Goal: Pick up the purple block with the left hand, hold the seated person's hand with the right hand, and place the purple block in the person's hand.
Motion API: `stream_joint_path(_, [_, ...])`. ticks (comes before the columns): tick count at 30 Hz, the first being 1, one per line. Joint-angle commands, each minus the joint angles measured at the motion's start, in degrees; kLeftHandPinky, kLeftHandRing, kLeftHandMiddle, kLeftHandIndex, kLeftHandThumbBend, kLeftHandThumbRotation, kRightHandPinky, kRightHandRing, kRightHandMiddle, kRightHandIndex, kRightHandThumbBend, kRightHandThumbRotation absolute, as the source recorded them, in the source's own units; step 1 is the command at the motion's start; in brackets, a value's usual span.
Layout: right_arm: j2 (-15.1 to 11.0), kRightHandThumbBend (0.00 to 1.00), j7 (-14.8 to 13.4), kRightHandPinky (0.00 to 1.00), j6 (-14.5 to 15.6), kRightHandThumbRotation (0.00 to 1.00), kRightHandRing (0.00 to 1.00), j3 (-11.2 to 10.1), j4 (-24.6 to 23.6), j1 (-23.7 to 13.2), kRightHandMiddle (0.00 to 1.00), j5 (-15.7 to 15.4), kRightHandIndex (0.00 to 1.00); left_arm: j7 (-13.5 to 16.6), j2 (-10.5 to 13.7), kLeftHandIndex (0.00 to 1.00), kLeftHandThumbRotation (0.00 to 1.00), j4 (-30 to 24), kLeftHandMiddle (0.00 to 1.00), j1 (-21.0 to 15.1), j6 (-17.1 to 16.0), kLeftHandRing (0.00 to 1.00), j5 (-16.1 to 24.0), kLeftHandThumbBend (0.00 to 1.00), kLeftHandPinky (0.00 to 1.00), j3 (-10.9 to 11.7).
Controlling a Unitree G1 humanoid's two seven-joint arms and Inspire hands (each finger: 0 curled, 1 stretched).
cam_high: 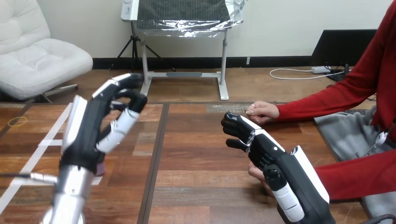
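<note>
Purple block [100, 169]: I take the dark sliver on the table [196, 154] behind my left wrist for it; mostly hidden. Probably light, rigid, smooth; pinch opposite flat faces.
Right hand [268, 151]: over the person's nearer hand [254, 173]; whether it grips, I cannot tell.
Left hand [100, 123]: raised above the block, loosely bent, empty.
</note>
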Motion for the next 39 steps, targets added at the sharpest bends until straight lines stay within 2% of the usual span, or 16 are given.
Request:
stream_joint_path(1, [-0.11, 0.78, -0.12, 0.86, -1.66, 1.0, 0.9, -1.39, -1.88, -2.2, 0.9, 0.16, 0.89, 0.01, 4.33, 0.8, 0.88, 7.27, 0.81, -11.56, 4.01, 0.79, 2.95, 0.62, 0.67, 0.77])
stream_joint_path(5, [-0.19, 0.78, -0.13, 0.86, -1.42, 1.0, 0.9, -1.43, -2.26, -2.02, 0.9, 0.19, 0.89, -0.48, 5.58, 0.81, 0.86, 10.37, 0.82, -14.15, 5.57, 0.8, 3.8, 0.62, 0.68, 0.18])
stream_joint_path(11, [-0.39, 0.79, 0.11, 0.86, -1.02, 1.0, 0.91, -1.43, -2.8, -1.82, 0.9, 0.69, 0.89, -0.06, 7.86, 0.82, 0.83, 15.69, 0.83, -18.36, 7.84, 0.81, 7.57, 0.61, 0.68, -1.51])
stream_joint_path(13, [-0.49, 0.79, 0.17, 0.86, -0.86, 1.0, 0.91, -1.49, -3.03, -1.76, 0.9, 0.81, 0.88, 0.36, 9.02, 0.83, 0.81, 20.29, 0.83, -21.48, 9.29, 0.8, 10.01, 0.65, 0.67, -2.88])
stream_joint_path(16, [-0.62, 0.79, 0.28, 0.86, -0.65, 1.0, 0.91, -1.54, -3.35, -1.68, 0.9, 0.93, 0.88, 0.83, 10.3, 0.82, 0.81, 25.98, 0.83, -25.09, 10.63, 0.8, 12.71, 0.65, 0.66, -4.6])
stream_joint_path(31, [-0.64, 0.8, 0.44, 0.86, -0.39, 1.0, 0.9, -1.69, -3.71, -1.51, 0.89, 1.01, 0.88, -0.43, 11.96, 0.84, 0.73, 39.52, 0.85, -32.9, 13.43, 0.82, 15.75, 0.64, 0.69, -7.86])
stream_joint_path(39, [-0.77, 0.79, 0.59, 0.86, -0.01, 1.0, 0.9, -1.7, -4.21, -1.31, 0.89, 1.27, 0.88, 0.49, 12.56, 0.83, 0.7, 44.94, 0.84, -35.56, 13.5, 0.81, 17.38, 0.62, 0.68, -9.96])
